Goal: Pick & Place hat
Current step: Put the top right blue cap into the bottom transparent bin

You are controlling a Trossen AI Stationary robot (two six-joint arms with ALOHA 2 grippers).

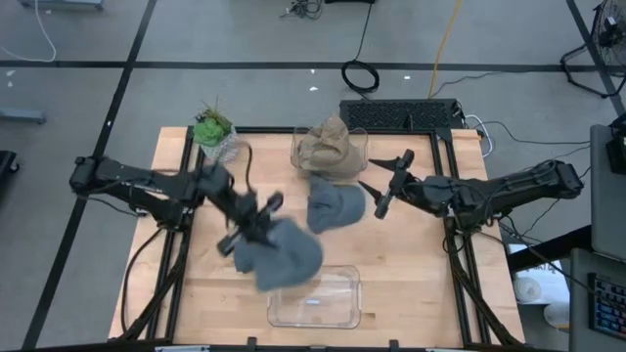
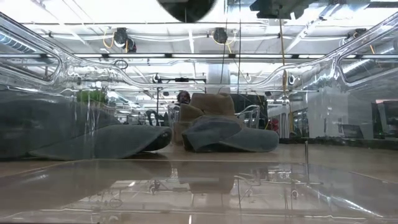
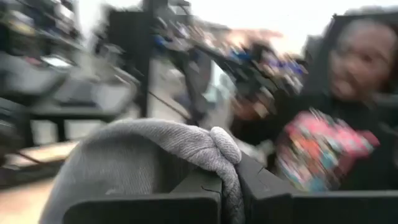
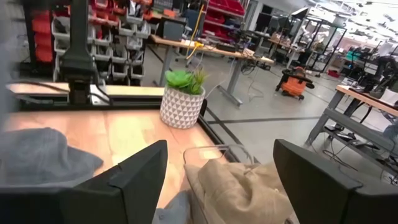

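Observation:
My left gripper (image 1: pixel 256 219) is over the table's middle, shut on a grey knit hat (image 1: pixel 286 256) that spreads below it toward the near clear container (image 1: pixel 337 311). This hat is up in the air, clear of the table. A second blue-grey hat (image 1: pixel 335 205) lies flat on the table at the centre. A tan hat (image 1: pixel 331 147) sits in the far clear bin. My right gripper (image 1: pixel 380 186) hovers open just right of the blue-grey hat, touching nothing. My left gripper pinches a bunched fold of the grey hat's knit cloth (image 3: pixel 225 152) between its two fingers (image 3: pixel 186 199). The fold bulges up above the fingertips. The rest of the hat (image 3: pixel 124 162) hangs to one side of the gripper, and its lower edge is clear of the table.
A potted plant (image 1: pixel 213 132) stands at the far left of the table, also in the right wrist view (image 4: pixel 182 98). The far bin with the tan hat (image 4: pixel 242 183) lies ahead of my right gripper (image 4: pixel 217 180). A person (image 3: pixel 348 112) shows beyond the table.

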